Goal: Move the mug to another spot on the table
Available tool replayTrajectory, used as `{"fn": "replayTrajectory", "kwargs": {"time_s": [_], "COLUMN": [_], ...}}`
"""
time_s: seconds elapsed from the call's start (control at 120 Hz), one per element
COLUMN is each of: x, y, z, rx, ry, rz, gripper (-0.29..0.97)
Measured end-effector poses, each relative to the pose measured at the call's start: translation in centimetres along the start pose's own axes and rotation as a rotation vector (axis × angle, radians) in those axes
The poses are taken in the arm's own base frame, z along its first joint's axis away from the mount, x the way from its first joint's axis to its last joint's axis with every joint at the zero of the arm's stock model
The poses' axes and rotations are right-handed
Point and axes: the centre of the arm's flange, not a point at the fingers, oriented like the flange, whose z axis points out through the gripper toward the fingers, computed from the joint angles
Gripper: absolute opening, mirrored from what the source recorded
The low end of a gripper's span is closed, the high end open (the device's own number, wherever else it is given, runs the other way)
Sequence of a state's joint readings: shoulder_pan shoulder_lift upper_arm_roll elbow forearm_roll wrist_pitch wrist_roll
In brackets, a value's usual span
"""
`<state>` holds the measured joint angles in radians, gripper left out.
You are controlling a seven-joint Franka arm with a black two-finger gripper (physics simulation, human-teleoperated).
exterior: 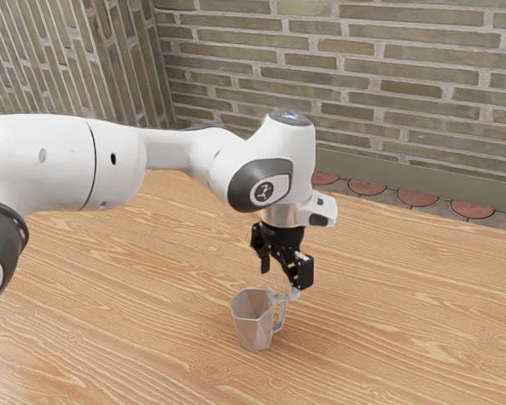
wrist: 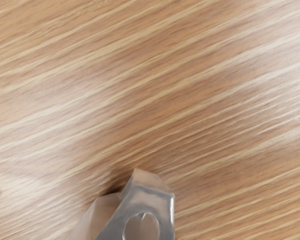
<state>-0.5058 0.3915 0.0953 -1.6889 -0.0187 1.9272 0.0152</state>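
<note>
One arm (exterior: 152,156): I reach in from nine o'clock over the wooden table (exterior: 422,278).
Mug (exterior: 255,321): grey, faceted, upright on table; handle (exterior: 280,310) at its three o'clock.
Gripper (exterior: 288,285): just above handle; whether clamped, I cannot tell.
Handling: probably light, rigid, slick; I'd pinch the handle.

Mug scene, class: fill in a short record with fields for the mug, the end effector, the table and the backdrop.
mug: grey, faceted, upright, appears to rest on the table
handle: on the mug's side toward the exterior view's right
end effector: black, pointing down, just above the handle
table: light wood, grain showing
backdrop: brick wall
</note>
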Motion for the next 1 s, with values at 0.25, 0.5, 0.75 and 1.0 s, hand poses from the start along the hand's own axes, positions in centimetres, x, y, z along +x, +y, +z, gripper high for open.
{"fn": "replayTrajectory", "kwargs": {"time_s": [0.25, 0.5, 0.75, 1.0], "x": [0.8, 1.0, 0.4, 0.5], "y": [0.8, 0.6, 0.6, 0.6], "z": [2.3, 4.5, 5.7, 6.0], "rx": [-0.008, -0.001, 0.002, 0.004], "ry": [0.049, 0.047, 0.026, 0.027], "rz": [-0.021, 0.022, 0.119, 0.207], "gripper": [0.66, 0.62, 0.54, 0.37]}}
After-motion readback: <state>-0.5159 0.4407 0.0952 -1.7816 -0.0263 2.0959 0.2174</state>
